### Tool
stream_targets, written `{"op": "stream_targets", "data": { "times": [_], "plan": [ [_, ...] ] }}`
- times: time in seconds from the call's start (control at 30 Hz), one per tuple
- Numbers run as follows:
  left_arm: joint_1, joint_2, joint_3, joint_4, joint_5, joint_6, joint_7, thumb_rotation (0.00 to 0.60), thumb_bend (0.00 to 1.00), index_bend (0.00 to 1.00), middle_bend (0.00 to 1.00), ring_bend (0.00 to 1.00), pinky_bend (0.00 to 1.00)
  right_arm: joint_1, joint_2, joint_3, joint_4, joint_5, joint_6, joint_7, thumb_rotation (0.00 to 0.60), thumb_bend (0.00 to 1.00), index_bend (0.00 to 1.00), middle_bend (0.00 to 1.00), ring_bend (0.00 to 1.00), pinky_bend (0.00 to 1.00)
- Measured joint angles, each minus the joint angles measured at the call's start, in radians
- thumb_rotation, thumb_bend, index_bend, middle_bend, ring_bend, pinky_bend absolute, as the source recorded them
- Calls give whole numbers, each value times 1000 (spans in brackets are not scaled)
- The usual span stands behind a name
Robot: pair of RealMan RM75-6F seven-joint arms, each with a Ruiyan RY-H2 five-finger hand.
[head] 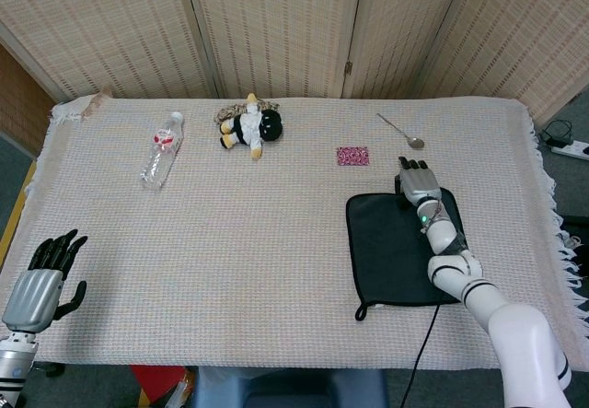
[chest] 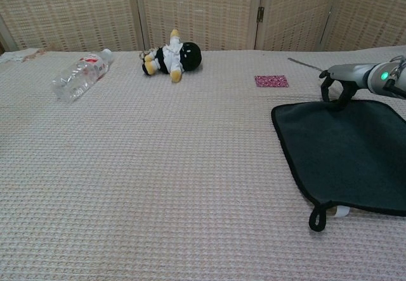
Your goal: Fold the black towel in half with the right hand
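The black towel [head: 391,247] [chest: 346,151] lies flat on the right side of the table, its hanging loop [chest: 317,219] at the near left corner. My right hand [head: 419,184] [chest: 339,85] is at the towel's far edge, fingers curled down, with thumb and fingertips [chest: 336,102] closed on that edge. The edge is still down on the table. My left hand [head: 41,279] hangs off the front left corner of the table, fingers apart and holding nothing; only the head view shows it.
A clear plastic bottle [head: 163,147] [chest: 79,76] lies at the far left. A plush toy [head: 251,126] [chest: 172,56] lies at the far middle. A pink patch [head: 352,156] [chest: 271,81] and a spoon [head: 401,131] lie just beyond the towel.
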Motion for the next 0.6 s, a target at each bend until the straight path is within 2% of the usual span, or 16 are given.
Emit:
{"op": "stream_targets", "data": {
  "times": [0.37, 0.6],
  "plan": [
    [4, 3, 5, 0, 22, 20, -13, 600, 568, 0, 0, 0, 0, -33, 43, -20, -97, -60, 72, 12, 600, 476, 673, 80, 0, 0],
    [8, 1, 12, -6, 39, 33, -7, 600, 568, 0, 0, 0, 0, -91, 145, -41, -288, -93, 171, -8, 600, 476, 680, 86, 0, 0]
  ]
}}
